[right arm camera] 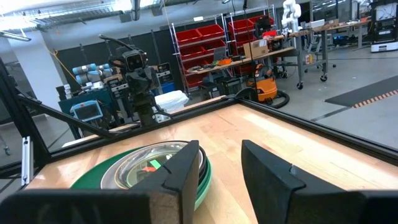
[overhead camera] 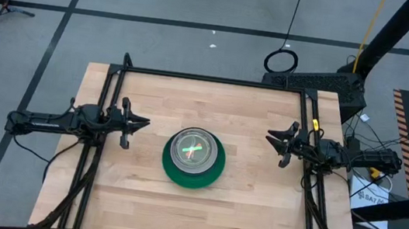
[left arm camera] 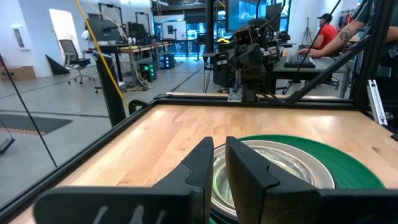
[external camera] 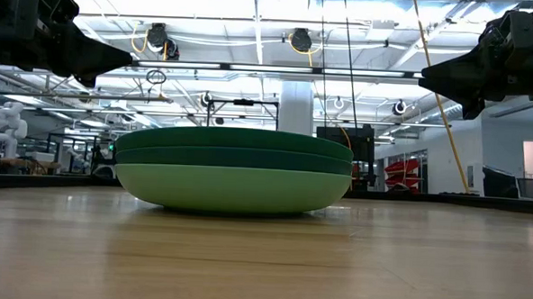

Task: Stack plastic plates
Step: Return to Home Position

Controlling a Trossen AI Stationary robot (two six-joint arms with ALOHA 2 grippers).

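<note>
- Pale wooden tabletop [external camera: 262, 257] fills the foreground at table height. About mid-table sits one pile of round plastic plates [external camera: 234, 171], with a large mint plate [external camera: 233, 191] at the bottom and two large dark green plates [external camera: 235, 146] nested on it.
- From overhead the pile narrows upward. The dark green rim is outermost, then come smaller rings I cannot sort by colour, and a small clear plate [overhead camera: 194, 149] is on top with a lime and a red stroke crossing at its centre.
- Left gripper [overhead camera: 144, 124] hangs over the table's left side, well apart from the pile. Its fingers are almost together, with only a slit between them, and hold nothing.
- Right gripper [overhead camera: 270, 137] mirrors it on the right side, fingers clearly apart and empty.
- My guess is these plates are light, stiff and smooth — slippery against hard fingers, and the small nested ones are likely to slide if the pile tips.
- The rim is the place to take hold, one finger over the lip and one under. For the whole pile that means the mint plate's upturned edge — kept level.
</note>
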